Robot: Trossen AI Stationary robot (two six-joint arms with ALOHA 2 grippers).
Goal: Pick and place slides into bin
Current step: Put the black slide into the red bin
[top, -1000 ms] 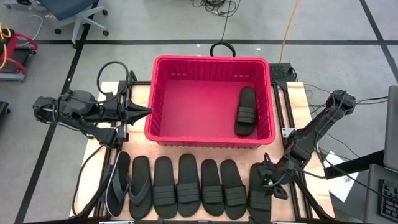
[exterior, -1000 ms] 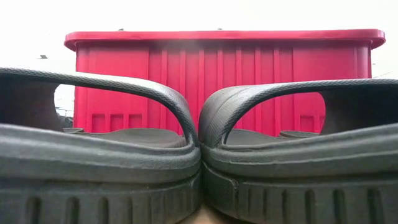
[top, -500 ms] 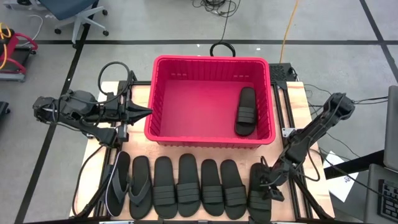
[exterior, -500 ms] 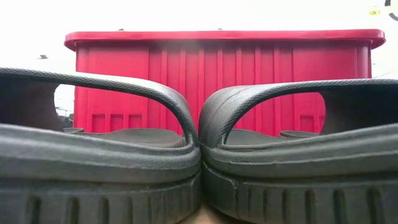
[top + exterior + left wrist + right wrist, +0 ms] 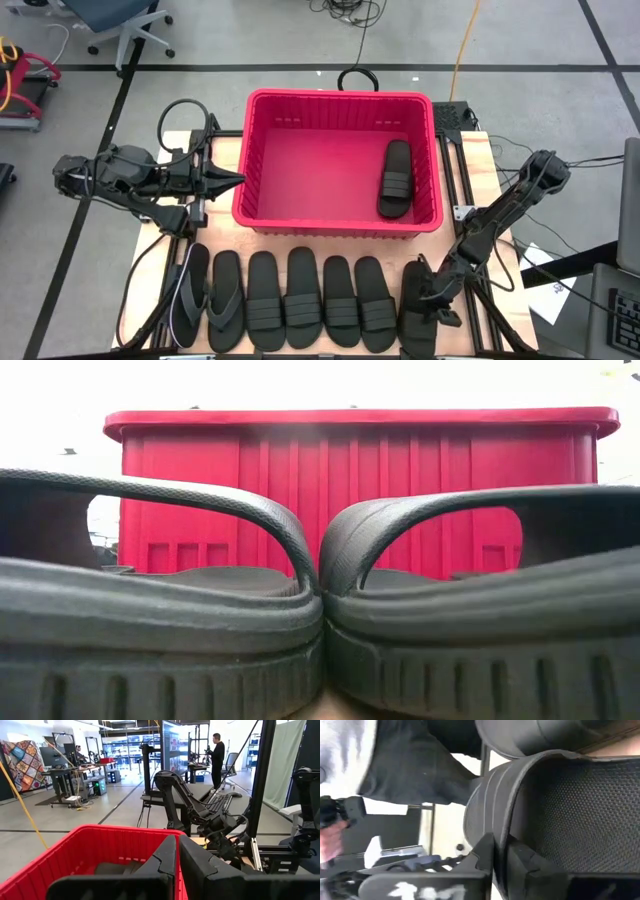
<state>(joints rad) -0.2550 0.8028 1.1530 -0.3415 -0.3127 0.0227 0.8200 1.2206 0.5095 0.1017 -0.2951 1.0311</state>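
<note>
The red bin (image 5: 262, 205) stands at the table's middle, with one black slide (image 5: 396, 178) lying flat inside by its right wall. Several slides (image 5: 300, 297) lie soles down, side by side along the near edge, with two flip-flops (image 5: 205, 300) at the left end. My right gripper (image 5: 432, 302) is down on the rightmost slide (image 5: 415, 325) and shut on it. My left gripper (image 5: 235, 180) hovers shut and level at the bin's left wall. The low view shows two slides (image 5: 160, 620) close up before the bin (image 5: 350, 490). My right gripper (image 5: 498, 851) pinches a thin curved edge of the rightmost slide (image 5: 499, 820) between its two fingers; it looks like the strap's edge at the slide's right side. The fingers slant down from the right. The slide is tipped a little, its right side raised off the table.
Metal frame rails and cables (image 5: 470, 160) run along the table's right edge beside my right arm. A cable loop (image 5: 355, 78) lies behind the bin. Bare wood shows left of the bin (image 5: 225, 150). A person (image 5: 216, 752) stands far off in the room.
My right gripper has sunk a little and gone toward the table's near edge, tipping further down onto the rightmost slide. The other slides in the row and the one in the bin lie where they were.
</note>
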